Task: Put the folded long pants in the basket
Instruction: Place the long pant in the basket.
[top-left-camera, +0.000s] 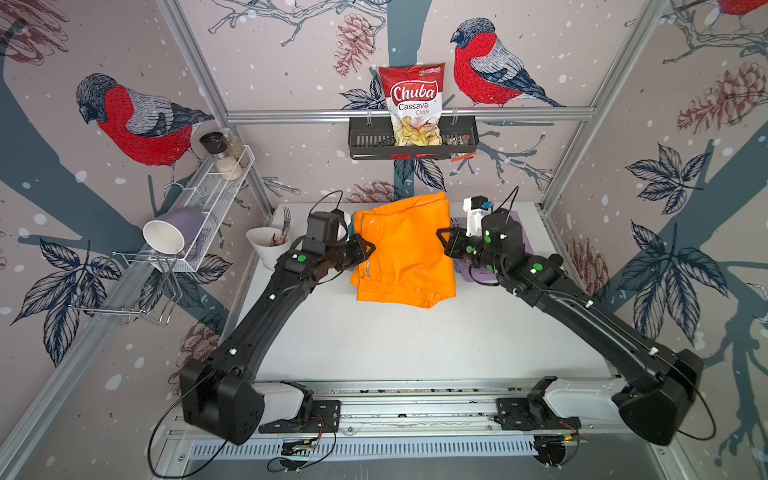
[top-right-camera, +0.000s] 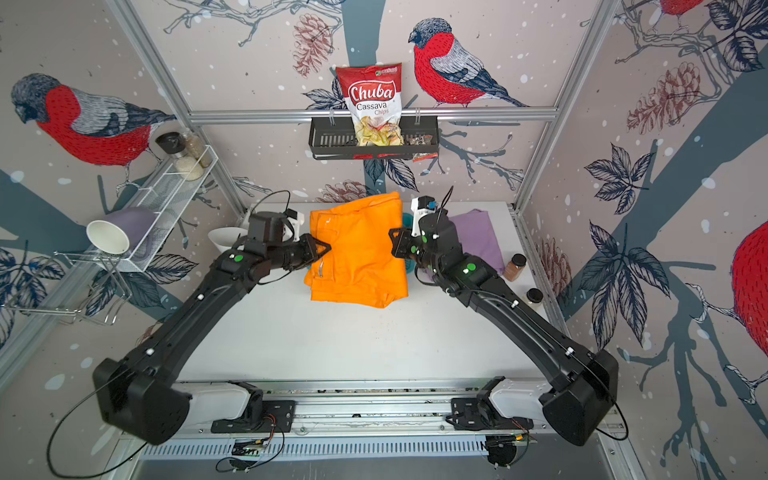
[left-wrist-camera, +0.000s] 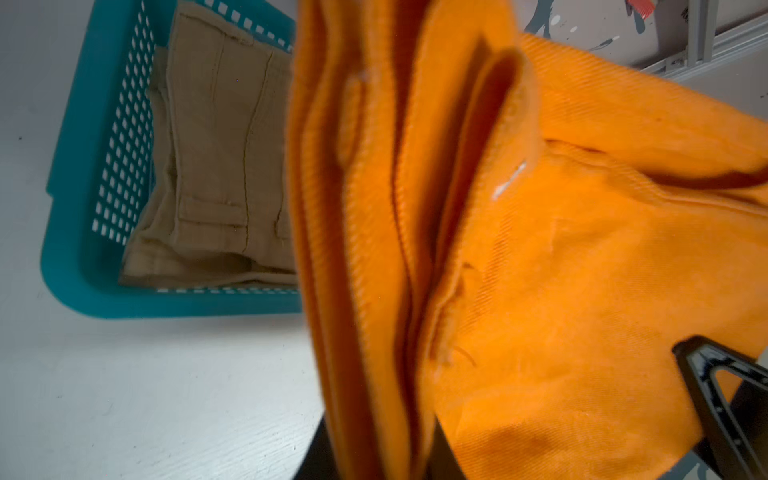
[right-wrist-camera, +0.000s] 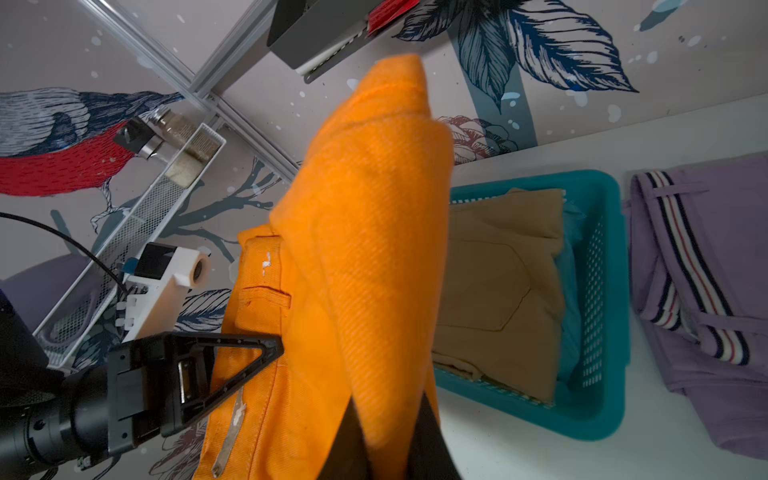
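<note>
In both top views the orange pants (top-left-camera: 405, 253) are being held up clear of the surface (top-left-camera: 415, 345), spread between the two arms at the far middle. The left tool (top-left-camera: 368, 249) is pinching the left edge and the right tool (top-left-camera: 441, 236) the right edge, each clamped on cloth. Gripping opposite sides is probably keeping the fold flat instead of letting it slump open. The cloth is hiding nearly all of the basket (top-right-camera: 406, 219), with only slivers of turquoise peeking out. The lilac pants (top-right-camera: 478, 237) are lying on the surface to the right, partly under the right arm.

In the left wrist view the basket is sitting on the surface beneath the hanging orange layers, and the tan pants (left-wrist-camera: 216, 145) are lying folded inside it. The orange pair is not yet touching them.

In the right wrist view orange cloth is running down between the right tool's dark fingers, while the left tool's triangular finger is biting the waistband side. A pale blue cloth (right-wrist-camera: 568, 270) is showing beside the tan pair in the basket, and the lilac pair is waiting just outside its wall. The basket looks barely wider than one pair, so lowering will need the edges squared to it.
</note>
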